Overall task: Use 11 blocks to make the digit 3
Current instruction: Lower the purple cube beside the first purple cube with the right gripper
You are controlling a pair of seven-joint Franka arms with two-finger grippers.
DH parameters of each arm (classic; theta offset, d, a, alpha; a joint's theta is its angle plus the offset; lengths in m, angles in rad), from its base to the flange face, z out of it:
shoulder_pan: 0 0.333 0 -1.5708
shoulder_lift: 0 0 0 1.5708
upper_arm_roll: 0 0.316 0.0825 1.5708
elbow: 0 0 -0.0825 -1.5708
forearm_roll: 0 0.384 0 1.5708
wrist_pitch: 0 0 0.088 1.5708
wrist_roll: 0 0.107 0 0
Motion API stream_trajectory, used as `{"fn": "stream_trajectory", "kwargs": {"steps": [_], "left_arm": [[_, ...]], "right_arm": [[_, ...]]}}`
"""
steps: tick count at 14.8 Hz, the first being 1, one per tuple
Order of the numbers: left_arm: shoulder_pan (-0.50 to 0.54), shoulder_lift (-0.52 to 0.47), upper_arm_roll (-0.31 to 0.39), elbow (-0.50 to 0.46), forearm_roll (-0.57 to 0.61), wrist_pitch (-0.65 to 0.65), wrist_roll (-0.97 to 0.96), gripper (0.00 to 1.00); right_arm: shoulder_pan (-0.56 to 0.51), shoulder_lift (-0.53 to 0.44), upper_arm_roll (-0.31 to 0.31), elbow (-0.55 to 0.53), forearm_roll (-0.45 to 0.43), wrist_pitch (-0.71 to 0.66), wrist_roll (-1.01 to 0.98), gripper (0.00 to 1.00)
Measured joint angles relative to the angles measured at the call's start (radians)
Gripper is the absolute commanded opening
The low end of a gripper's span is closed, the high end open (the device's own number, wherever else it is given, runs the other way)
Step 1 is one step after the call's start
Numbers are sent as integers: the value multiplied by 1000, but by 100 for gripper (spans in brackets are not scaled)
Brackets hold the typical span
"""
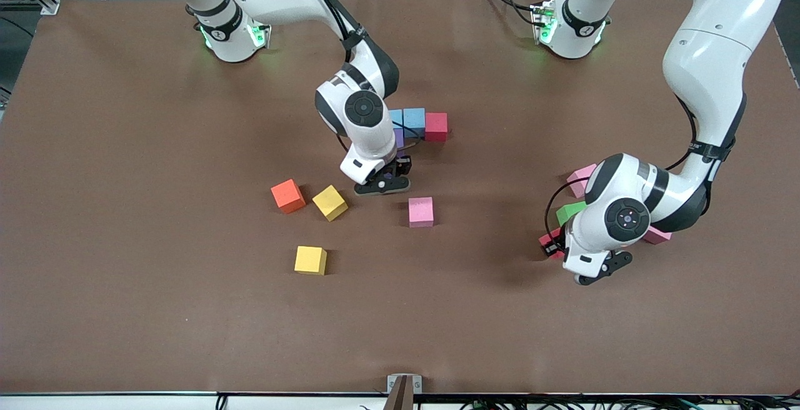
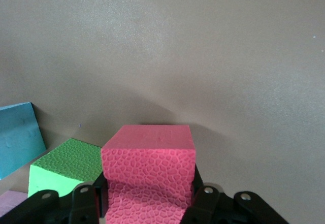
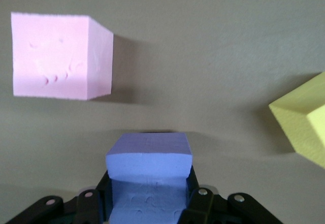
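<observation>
left pincer gripping red block, right pincer gripping purple block

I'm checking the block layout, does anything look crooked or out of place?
Nothing is damaged. One yellow block beside the orange block sits turned at an angle. The left gripper holds a red block; the right gripper holds a purple one.

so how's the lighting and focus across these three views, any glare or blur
Front view: even light, soft shadows beside the yellow block, green lamp glow at both arm bases. Left wrist view: the red block in the left gripper is sharp, casting a broad shadow. Right wrist view: the purple block in the right gripper looks soft.
</observation>
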Motion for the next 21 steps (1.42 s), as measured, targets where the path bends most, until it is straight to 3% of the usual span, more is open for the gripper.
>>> {"fn": "stream_trajectory", "kwargs": {"steps": [15,21], "left_arm": [[0,0,0,0,0,0,0,38],[0,0,0,0,0,0,0,38]], "right_arm": [[42,0,-7,-35,-2,32,144,5],[88,0,-37,-49,-4,38,179,5]]}}
